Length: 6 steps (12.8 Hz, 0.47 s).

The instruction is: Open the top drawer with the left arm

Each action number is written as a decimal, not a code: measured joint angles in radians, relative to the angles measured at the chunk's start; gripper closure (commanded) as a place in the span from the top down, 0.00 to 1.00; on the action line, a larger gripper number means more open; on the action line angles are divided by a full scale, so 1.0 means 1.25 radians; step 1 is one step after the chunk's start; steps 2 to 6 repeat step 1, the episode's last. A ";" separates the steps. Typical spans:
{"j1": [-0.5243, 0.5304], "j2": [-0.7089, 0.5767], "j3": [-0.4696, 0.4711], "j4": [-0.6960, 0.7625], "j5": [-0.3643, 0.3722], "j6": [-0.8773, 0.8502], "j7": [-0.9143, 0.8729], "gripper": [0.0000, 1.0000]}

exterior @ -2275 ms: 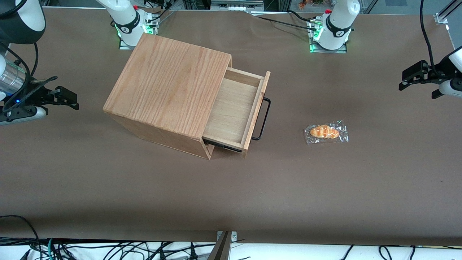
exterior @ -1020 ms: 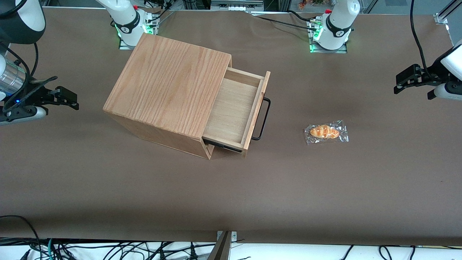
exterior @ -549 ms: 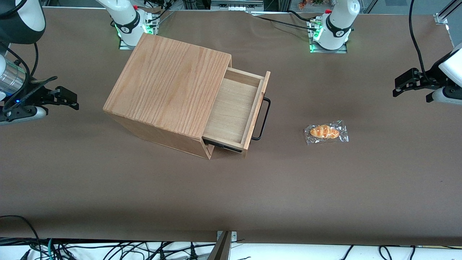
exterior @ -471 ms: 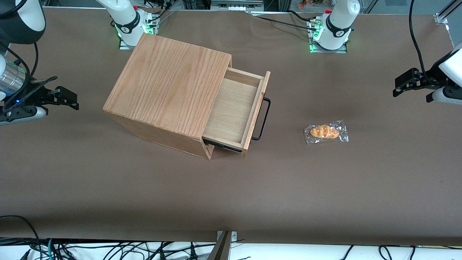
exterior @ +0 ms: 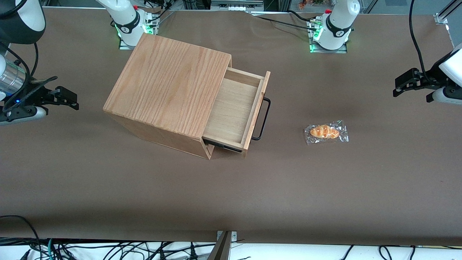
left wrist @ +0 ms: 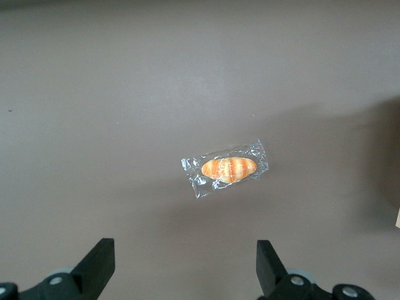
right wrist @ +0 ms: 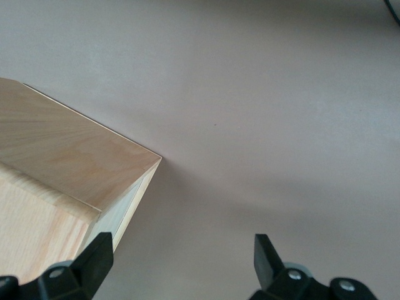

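Observation:
The top drawer [exterior: 234, 108] stands pulled well out of the oak cabinet [exterior: 166, 83], and its pale floor is bare. A thin black bar handle [exterior: 265, 119] runs across its front panel. The left arm's gripper [exterior: 397, 86] hovers above the table at the working arm's end, far from the handle. It is open and nothing is between its fingers. In the left wrist view the gripper [left wrist: 184, 250] looks down on the brown table, both black fingertips [left wrist: 103, 256] spread wide.
A bread roll in clear wrap [exterior: 326, 132] lies on the brown table [exterior: 231, 195] between the drawer front and the gripper, nearer the front camera than the gripper. It also shows under the wrist camera as the wrapped roll [left wrist: 227, 169]. Two arm bases [exterior: 330, 32] stand at the table's back edge.
Over the earlier frames the gripper drifted slightly toward the cabinet. It has held still for the last half second. The drawer and the roll have not moved.

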 measured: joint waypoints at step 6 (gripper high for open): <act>0.001 0.000 0.000 0.000 0.000 0.000 0.000 1.00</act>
